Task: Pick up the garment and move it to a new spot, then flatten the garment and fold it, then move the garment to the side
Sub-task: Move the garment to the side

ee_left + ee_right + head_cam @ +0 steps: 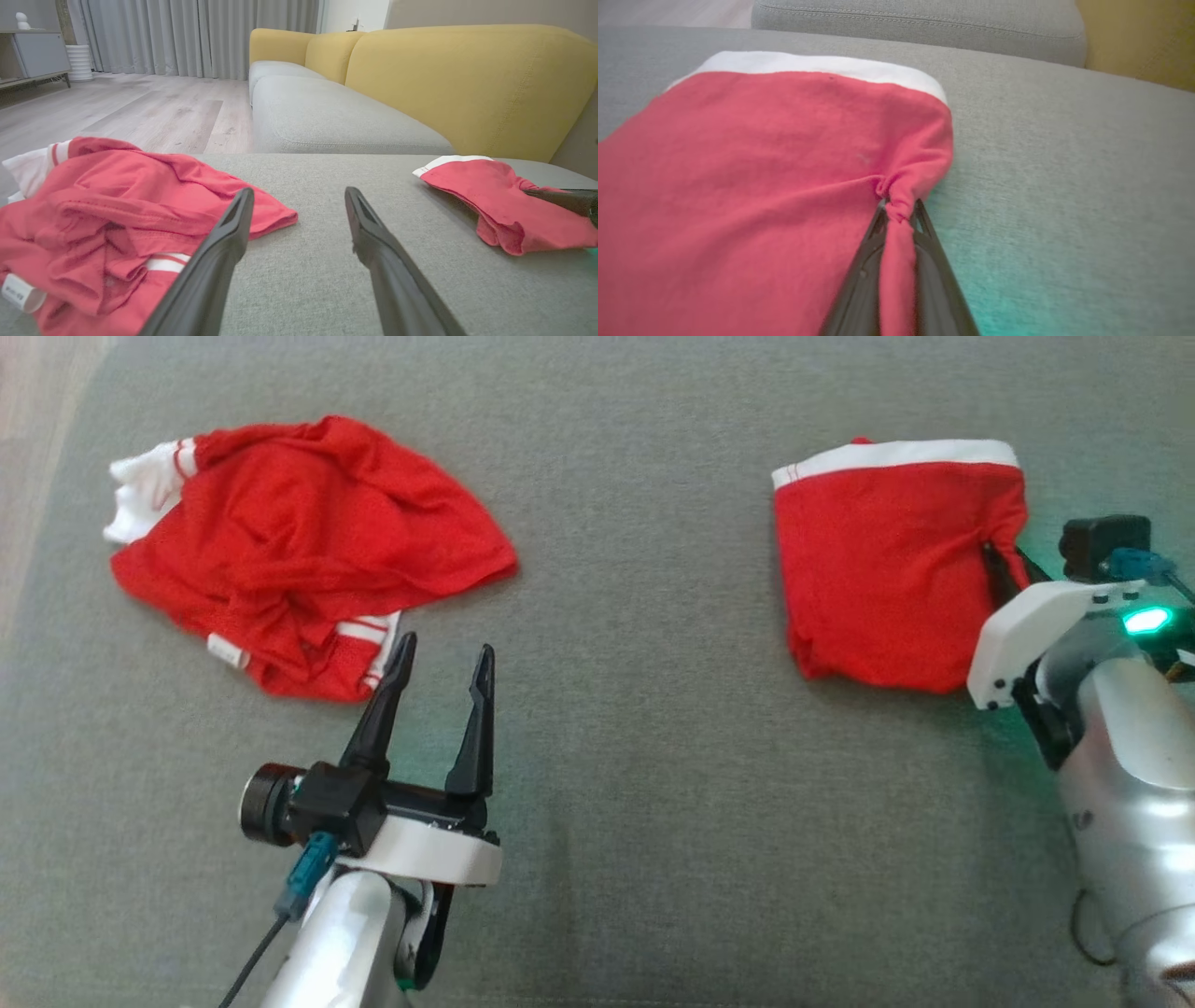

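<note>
— Right gripper (899, 206): what is clamped?
— Its closed fingers are pinched on the right edge of the folded garment (752, 177), whose cloth is spread ahead and leftward from them. The left gripper (446, 649) is held open, well apart.

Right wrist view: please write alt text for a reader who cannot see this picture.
The right gripper is shut on a bunched pinch at the edge of a red garment with a white band, which lies spread on a grey cushion. Behind it are a second grey cushion and a yellow sofa back.
</note>
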Available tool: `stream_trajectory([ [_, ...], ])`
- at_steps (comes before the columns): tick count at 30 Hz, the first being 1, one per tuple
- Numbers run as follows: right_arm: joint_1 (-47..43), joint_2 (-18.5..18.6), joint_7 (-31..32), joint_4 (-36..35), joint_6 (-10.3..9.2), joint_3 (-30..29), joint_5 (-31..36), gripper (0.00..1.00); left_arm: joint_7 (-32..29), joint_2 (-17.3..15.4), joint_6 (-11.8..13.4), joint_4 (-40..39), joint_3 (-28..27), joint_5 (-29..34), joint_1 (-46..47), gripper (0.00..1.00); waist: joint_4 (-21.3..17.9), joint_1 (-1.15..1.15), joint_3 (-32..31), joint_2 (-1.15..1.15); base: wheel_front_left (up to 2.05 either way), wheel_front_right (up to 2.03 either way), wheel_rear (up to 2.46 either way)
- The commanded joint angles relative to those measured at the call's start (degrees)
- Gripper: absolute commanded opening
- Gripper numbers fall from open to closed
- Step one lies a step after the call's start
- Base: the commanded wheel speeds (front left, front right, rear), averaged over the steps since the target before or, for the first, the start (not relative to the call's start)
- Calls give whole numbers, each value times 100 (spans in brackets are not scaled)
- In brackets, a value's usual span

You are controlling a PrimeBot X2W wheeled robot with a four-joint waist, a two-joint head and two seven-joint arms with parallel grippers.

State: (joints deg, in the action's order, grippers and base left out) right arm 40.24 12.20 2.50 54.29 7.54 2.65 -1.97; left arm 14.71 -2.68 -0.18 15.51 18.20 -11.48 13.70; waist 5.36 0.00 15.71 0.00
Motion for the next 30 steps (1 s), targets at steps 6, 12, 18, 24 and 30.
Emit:
stream_trajectory([
  [6,45,1240,10,-67,-5,654,-379,0,29,-20,-21,-231,-264,49,74,100,-158,0,-67,0,0,0,0],
  [12,180,2406,-147,199,-5,602,-324,0,29,-20,-29,-318,-251,41,111,100,-106,0,148,0,0,0,0],
  [18,387,2791,-437,492,-5,558,-200,0,29,-20,-67,-214,-262,70,181,100,-25,0,305,0,0,0,0],
  [24,561,2838,-613,827,-5,410,-123,0,29,-20,-73,-173,-274,69,241,100,16,0,303,0,0,0,0],
  [30,707,2750,-701,1042,-5,388,-53,0,29,-20,-63,-189,-296,71,212,100,-11,0,262,0,0,0,0],
])
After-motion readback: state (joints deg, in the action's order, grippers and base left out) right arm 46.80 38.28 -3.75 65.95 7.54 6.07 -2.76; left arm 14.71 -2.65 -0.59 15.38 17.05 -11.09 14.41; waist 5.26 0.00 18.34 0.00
